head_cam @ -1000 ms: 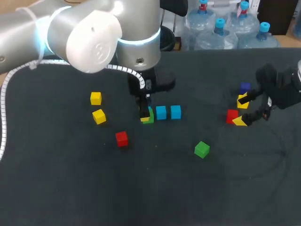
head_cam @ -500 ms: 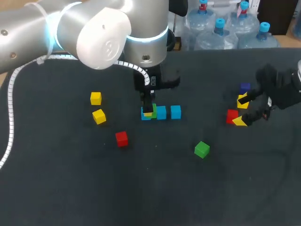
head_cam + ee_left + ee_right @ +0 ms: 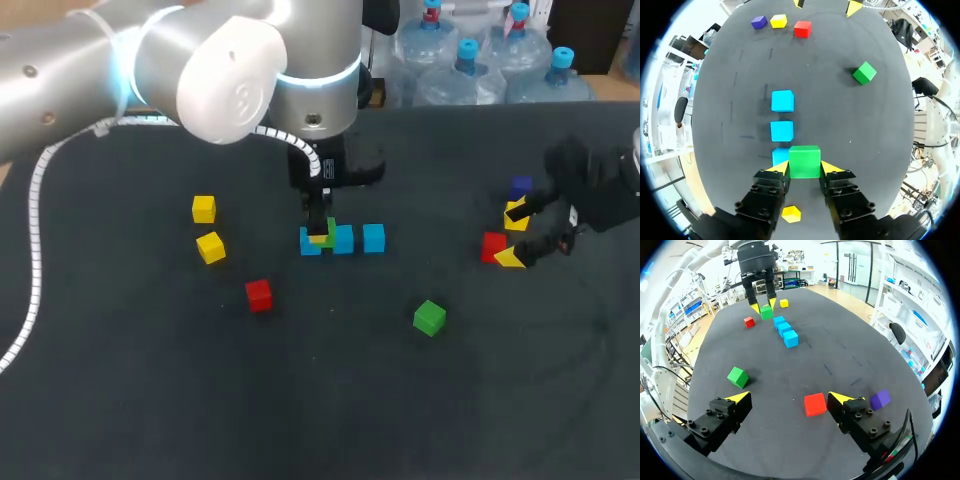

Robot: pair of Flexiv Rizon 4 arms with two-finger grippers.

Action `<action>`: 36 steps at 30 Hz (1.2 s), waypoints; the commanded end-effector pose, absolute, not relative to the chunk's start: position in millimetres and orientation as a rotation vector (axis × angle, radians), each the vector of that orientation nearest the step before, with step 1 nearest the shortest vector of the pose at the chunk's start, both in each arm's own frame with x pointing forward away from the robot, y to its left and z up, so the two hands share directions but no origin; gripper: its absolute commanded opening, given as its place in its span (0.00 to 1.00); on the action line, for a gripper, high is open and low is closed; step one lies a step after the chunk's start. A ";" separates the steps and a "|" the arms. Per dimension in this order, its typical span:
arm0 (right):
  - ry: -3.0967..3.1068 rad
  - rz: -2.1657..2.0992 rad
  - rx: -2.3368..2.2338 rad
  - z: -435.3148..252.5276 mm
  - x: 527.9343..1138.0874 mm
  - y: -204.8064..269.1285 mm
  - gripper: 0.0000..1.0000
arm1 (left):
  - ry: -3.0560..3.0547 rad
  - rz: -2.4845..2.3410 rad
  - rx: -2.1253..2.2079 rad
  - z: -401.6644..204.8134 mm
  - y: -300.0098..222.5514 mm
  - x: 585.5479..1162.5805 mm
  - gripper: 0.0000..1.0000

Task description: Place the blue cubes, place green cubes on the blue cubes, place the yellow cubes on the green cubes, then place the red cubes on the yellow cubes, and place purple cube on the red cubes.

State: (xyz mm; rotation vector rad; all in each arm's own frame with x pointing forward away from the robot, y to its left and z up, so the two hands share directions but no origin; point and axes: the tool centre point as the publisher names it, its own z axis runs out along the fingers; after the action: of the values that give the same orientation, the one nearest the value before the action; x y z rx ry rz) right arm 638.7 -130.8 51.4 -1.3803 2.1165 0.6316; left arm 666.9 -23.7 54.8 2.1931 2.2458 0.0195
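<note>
Mid-frame in the head view, the fingers of the left gripper (image 3: 805, 169) pinch a small green cube (image 3: 804, 161), which hides part of the end blue cube (image 3: 779, 155). At far right, the fingers of the right gripper (image 3: 791, 399) hang spread near a red cube (image 3: 815, 404).

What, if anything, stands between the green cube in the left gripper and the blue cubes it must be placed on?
Nothing visible does. The green cube, held in the left gripper, is above the gap between the end and middle blue cubes of the row, with no other cube between them.
</note>
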 end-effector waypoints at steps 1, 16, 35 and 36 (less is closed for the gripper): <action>2.116 0.631 -1.380 50.9 639.0 -130.5 1.00 | 2.246 0.006 2.208 51.8 -25.1 675.5 0.00; 2.116 0.631 -1.380 50.9 639.0 -130.5 1.00 | 2.228 -0.017 2.201 46.4 -26.9 692.5 0.00; 2.116 0.631 -1.380 50.9 639.0 -130.5 1.00 | 2.241 -0.045 2.192 35.4 -29.1 702.8 0.00; 2.116 0.631 -1.380 50.9 639.0 -130.5 1.00 | 2.243 -0.046 2.193 35.0 -28.8 703.2 0.00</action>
State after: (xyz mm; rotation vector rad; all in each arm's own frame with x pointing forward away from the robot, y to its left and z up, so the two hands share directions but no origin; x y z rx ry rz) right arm 638.7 -130.8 51.4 -1.3803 2.1165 0.6316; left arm 698.3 -27.7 36.1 2.1833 2.2394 -0.0374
